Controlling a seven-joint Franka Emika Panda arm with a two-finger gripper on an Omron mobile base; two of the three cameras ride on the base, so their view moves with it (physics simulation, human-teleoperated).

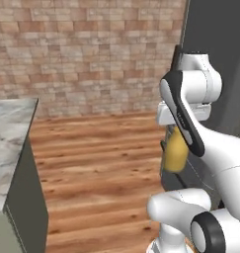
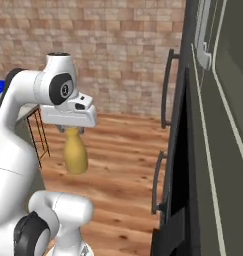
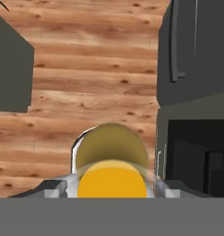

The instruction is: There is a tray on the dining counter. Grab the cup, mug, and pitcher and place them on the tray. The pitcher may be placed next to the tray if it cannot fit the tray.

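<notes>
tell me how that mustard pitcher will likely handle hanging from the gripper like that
The pitcher hangs by its narrow neck from the gripper, wide body below, so it may swing as the base moves. Its smooth, glossy look suggests it could slip. It looks rigid, not floppy.

Background is a tan and pink brick wall (image 1: 92, 49) running across the back, with a warm brown wooden plank floor (image 1: 101, 163) below it. Along the right side there's a tall dark grey cabinet front (image 2: 218, 165) with long dark vertical bar handles (image 2: 165, 90), and a thin black wire rack (image 2: 39, 135) stands on the floor at the left of the right base view.
</notes>
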